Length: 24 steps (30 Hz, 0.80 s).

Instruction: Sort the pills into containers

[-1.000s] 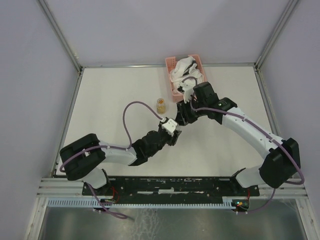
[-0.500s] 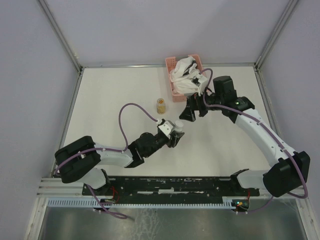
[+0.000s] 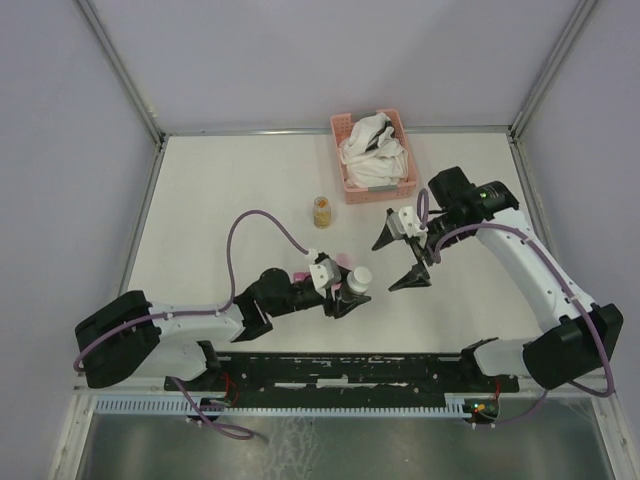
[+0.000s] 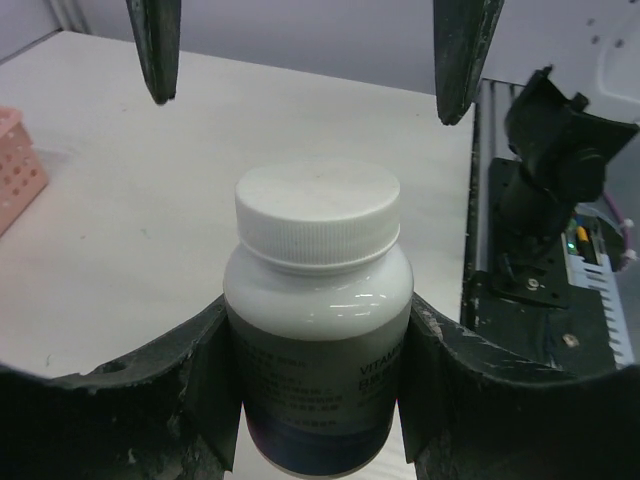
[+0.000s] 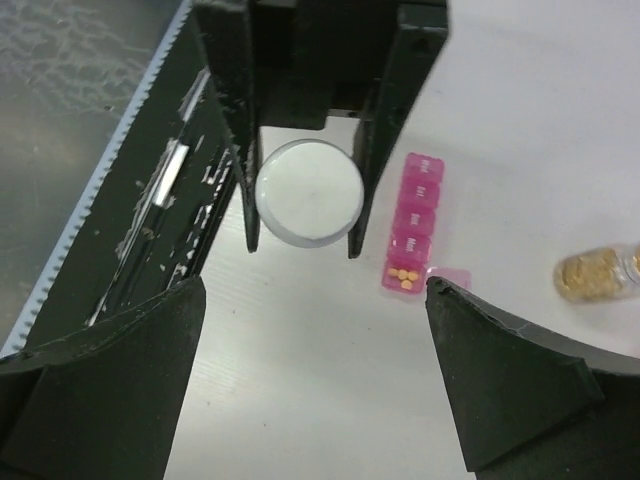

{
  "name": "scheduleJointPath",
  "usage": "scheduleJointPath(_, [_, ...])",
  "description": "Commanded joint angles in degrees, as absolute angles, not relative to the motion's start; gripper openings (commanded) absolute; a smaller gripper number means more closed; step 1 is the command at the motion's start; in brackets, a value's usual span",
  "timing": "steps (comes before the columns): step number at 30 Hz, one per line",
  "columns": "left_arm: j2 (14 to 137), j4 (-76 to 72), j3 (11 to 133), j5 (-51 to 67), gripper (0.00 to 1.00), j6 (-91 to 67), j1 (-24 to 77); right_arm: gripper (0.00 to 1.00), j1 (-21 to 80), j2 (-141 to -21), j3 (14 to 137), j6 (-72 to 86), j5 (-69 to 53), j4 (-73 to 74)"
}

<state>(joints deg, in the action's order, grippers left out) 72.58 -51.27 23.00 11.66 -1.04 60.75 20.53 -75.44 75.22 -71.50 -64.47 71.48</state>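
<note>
A white pill bottle [image 4: 318, 215] with its white cap on stands upright between my left gripper's [image 4: 318, 345] jaws, which are shut on its labelled body. From above, the bottle [image 3: 359, 277] and left gripper [image 3: 350, 292] sit at the table's near middle. The containers are a magenta pill-box strip [image 5: 413, 222] lying right beside the bottle [image 5: 308, 192]; its end compartment is open, with a few orange pills [image 5: 403, 274] in it. My right gripper [image 3: 397, 261] hangs wide open and holds nothing, just right of the bottle; in its wrist view the right gripper [image 5: 315, 290] is apart from the bottle.
A small clear jar of yellow pills [image 3: 322, 209] stands behind the strip and shows as the jar [image 5: 598, 272] at the right edge. A pink lattice basket [image 3: 347, 180] with white cloths sits at the back. The black base rail [image 3: 350, 367] runs along the near edge.
My right gripper opened wide, let go of the bottle and drew back to the right. The left arm carried the bottle toward the near edge, beside the pill box.
</note>
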Motion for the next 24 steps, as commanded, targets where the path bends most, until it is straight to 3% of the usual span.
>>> scheduleJointPath(1, [70.82,-49.28,25.21,21.61,0.03,-2.77,60.07,1.00,21.42,-80.01,79.90,-108.53,-71.39,98.53])
scheduleJointPath(9, [72.91,-48.14,27.95,23.52,0.03,-2.41,59.87,0.92,26.46,-84.01,81.86,-106.01,-71.79,100.77])
scheduleJointPath(24, [73.24,-48.98,28.37,23.98,0.03,-3.24,59.85,0.61,29.38,-82.82,79.81,-91.81,-68.43,88.51])
